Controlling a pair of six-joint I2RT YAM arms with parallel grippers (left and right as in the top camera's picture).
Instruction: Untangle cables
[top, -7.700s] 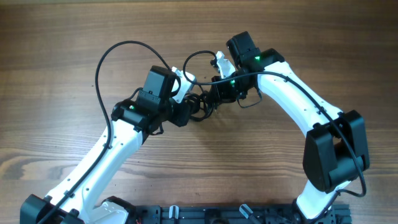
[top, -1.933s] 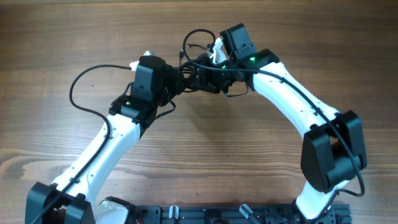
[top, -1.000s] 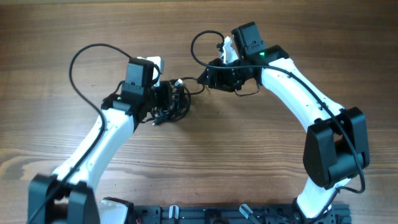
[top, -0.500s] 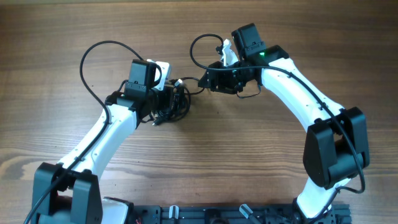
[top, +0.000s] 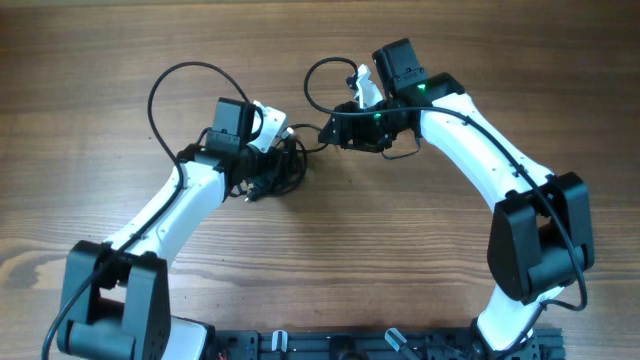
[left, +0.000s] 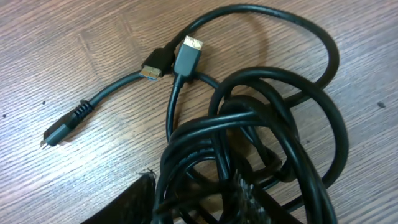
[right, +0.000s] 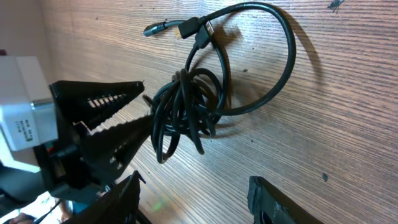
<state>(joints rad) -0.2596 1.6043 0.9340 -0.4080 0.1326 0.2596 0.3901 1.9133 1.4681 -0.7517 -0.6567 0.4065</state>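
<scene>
**Cables lie knotted at the tips of the left jaws**

Cables (right: 183, 109) lie as one knotted bundle on the wooden table (top: 350, 250), just off the fingertips of the left gripper (right: 148, 101). Its jaws stand spread. From its own wrist camera some strands seem to run down between the fingers, though we cannot tell whether they touch. The right gripper (right: 194, 186) is near the bundle but apart from it, its jaws wide and empty.

About two seconds ago the bundle was drawn up between both grippers, farther up the table. Now it rests lower and to the left. Over the last half second it has not moved, while the left wrist has swung a little toward it.

We count one bundle, two grippers and three plug ends (left: 187, 52). Two of the plug ends lie side by side and the third lies apart. We cannot count how many cords make up the knot.
</scene>
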